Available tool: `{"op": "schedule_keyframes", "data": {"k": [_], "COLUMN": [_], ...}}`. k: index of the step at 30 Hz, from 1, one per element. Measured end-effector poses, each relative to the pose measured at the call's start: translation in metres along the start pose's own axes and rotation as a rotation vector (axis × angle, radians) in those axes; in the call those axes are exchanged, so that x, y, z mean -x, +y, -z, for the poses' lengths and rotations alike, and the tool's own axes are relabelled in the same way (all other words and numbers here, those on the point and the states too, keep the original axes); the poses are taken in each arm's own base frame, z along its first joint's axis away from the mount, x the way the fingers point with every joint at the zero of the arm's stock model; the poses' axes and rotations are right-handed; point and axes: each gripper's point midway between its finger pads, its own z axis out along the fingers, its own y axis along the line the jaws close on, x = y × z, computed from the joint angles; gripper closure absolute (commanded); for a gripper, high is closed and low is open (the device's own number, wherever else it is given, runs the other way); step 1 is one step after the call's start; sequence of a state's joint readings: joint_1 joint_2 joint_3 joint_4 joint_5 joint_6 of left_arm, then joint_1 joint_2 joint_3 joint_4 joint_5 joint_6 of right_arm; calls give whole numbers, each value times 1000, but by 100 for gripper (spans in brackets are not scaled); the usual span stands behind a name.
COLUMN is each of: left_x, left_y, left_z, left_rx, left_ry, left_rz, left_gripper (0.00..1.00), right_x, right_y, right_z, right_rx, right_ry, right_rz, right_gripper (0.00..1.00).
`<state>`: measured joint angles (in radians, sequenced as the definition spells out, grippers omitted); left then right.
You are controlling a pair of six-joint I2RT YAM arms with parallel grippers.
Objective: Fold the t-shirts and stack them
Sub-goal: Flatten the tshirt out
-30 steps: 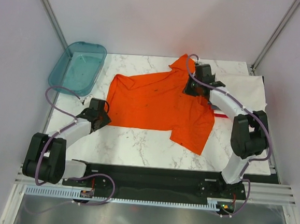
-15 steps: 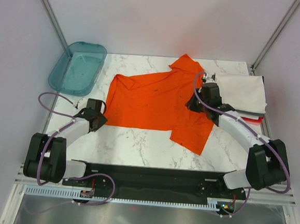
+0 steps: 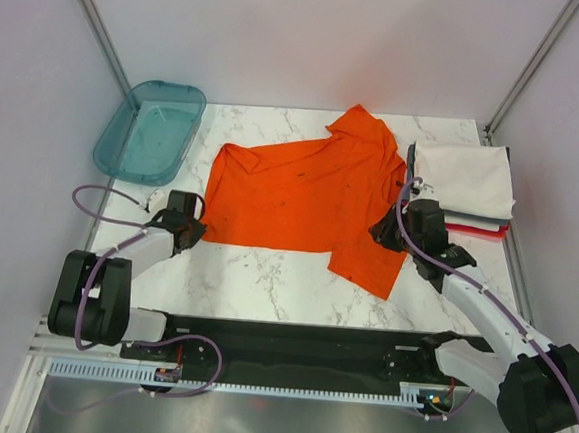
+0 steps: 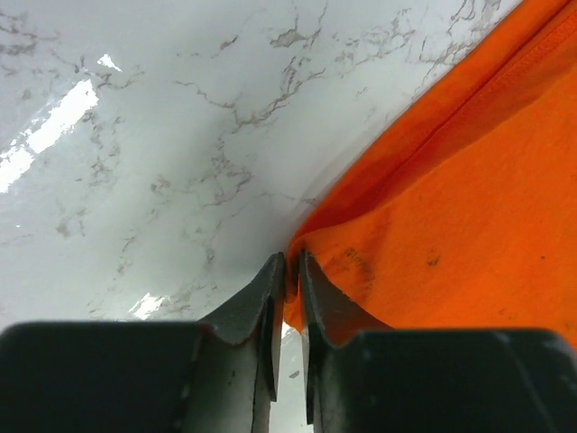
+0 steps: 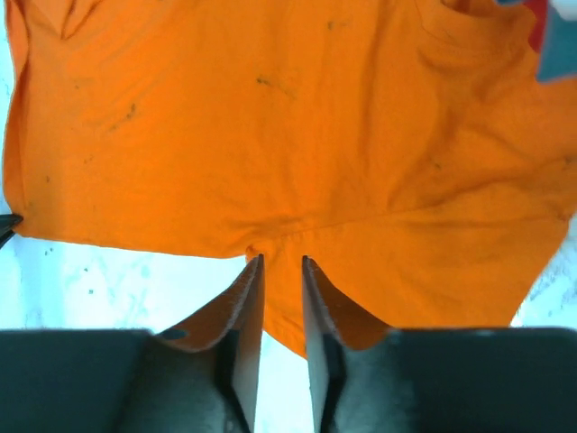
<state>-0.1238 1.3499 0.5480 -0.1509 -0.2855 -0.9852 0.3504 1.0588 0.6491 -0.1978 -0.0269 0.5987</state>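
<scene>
Bright, even overhead light; glare patches on the marble table (image 4: 135,135) left of the left gripper (image 4: 290,271), whose near fingers blur.

Overhead view looks down; both wrist views closely share the orange t-shirt (image 3: 311,193).

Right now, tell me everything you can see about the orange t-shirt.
The orange t-shirt is soft plain cloth with a few dark specks, spread unfolded and wrinkled on the marble table. The left gripper is shut on its near-left corner; the right gripper hovers above it near its right side. It lies beside the folded stack.
</scene>
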Motion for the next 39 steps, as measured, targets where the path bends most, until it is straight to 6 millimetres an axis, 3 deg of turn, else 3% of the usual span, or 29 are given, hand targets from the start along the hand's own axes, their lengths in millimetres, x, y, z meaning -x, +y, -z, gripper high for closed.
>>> {"op": "schedule_keyframes", "data": {"k": [5,8,16,23,29,39], "left_x": [-1,-2,-5,-9,-6,-5], "left_y": [0,3,9,18,17,16], "left_z": [0,3,8,16,21,22], "left_rx": [-14,-20,-18,-16,-31,-35], "left_ry": [-8,-9,-4,-2,-12,-15], "left_rz": [29,37,38,37,42,43], "left_gripper": [96,98,98,98,98,98], "right_x": [-18,-29,-69,-86,-113,-134], "right_y": [-19,-33,-73,-78,-91,-96], "right_z": [7,12,28,41,47,45], "right_rx": [-80,-152,-378,-426,-493,-538], "right_ry": [44,79,213,247,320,384], "right_rz": [-32,-71,-111,-121,-134,-132], "right_gripper": [60,50,51,53,56,59]}}
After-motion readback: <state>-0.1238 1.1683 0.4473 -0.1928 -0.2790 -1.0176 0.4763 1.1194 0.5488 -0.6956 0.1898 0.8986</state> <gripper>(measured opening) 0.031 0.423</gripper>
